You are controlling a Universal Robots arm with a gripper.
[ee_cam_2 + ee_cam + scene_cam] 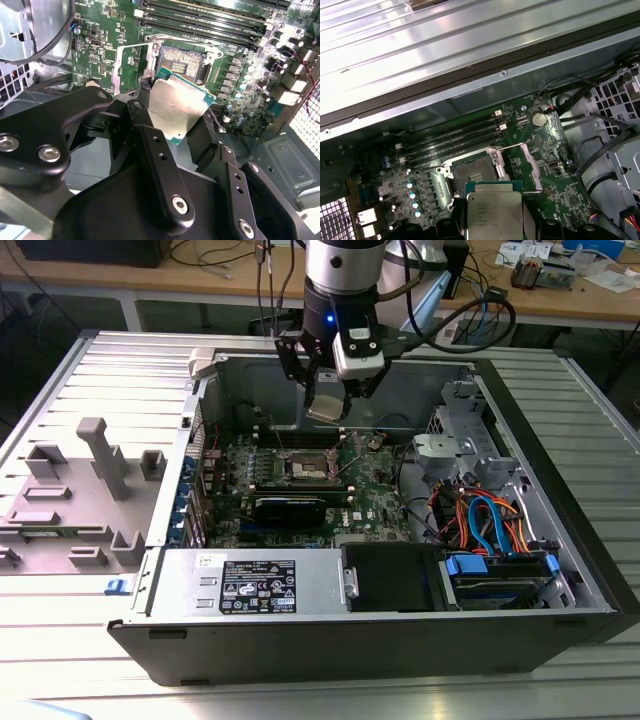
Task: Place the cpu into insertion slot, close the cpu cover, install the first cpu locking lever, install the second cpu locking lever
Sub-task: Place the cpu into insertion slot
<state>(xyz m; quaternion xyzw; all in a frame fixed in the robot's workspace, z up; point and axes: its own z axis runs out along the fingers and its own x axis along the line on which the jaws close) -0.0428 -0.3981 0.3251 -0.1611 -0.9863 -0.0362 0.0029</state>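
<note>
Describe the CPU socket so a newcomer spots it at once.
Inside the open computer case, look at the green motherboard. The insertion slot sits near its middle, between the long black memory slots and a long black card: the one square, silver-rimmed, dark-centred socket.

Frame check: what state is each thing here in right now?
Gripper: shut on the chip.
Chip: held above the board, not in the socket.
Socket: empty, uncovered.
Socket cover: swung open.
Computer case: side open.
</note>
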